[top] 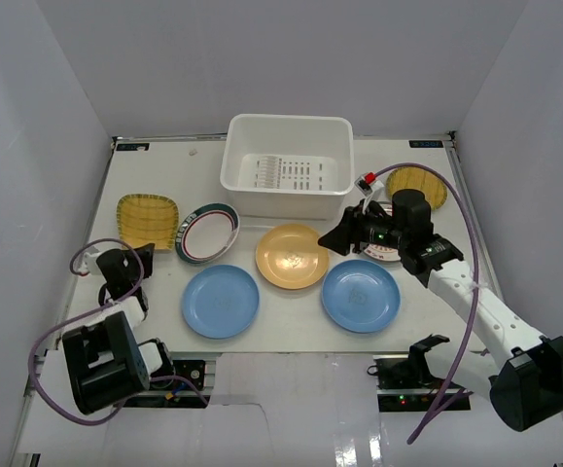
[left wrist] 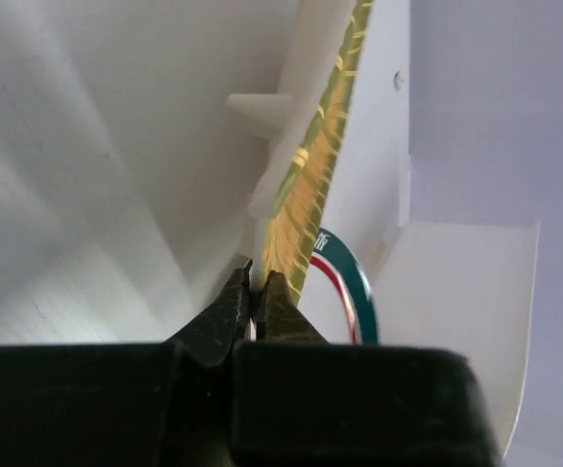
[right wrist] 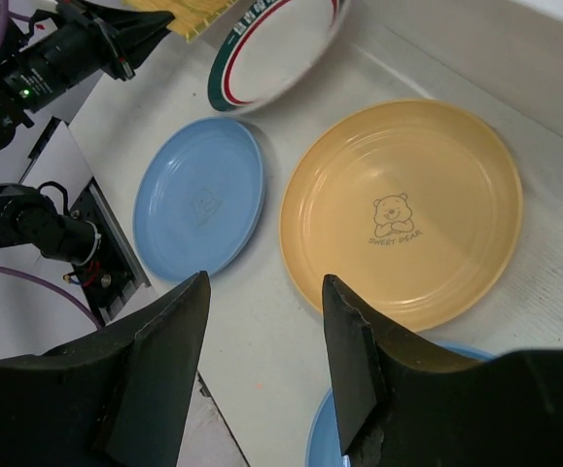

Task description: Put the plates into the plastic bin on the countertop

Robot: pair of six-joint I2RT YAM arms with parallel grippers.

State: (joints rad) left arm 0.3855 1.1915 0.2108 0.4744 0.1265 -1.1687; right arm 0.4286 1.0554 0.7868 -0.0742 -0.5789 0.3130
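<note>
My left gripper (top: 141, 255) (left wrist: 258, 282) is shut on the near rim of a yellow patterned plate (top: 148, 219) (left wrist: 305, 165) at the left of the countertop (top: 291, 321). Beside it lies the white green-and-red-rimmed plate (top: 207, 233) (left wrist: 354, 282) (right wrist: 271, 49). An orange-yellow plate (top: 292, 256) (right wrist: 403, 209) sits in the middle, with one blue plate (top: 221, 301) (right wrist: 198, 204) to its left and another (top: 361, 295) to its right. My right gripper (top: 335, 240) (right wrist: 266, 282) hangs open above the gap between them, holding nothing. The white plastic bin (top: 286, 165) stands behind with nothing in it.
A second yellow patterned plate (top: 417, 185) lies at the back right. A white plate (top: 386, 251) is mostly hidden under my right wrist. White walls close in the left, right and back sides. Cables loop beside both arms.
</note>
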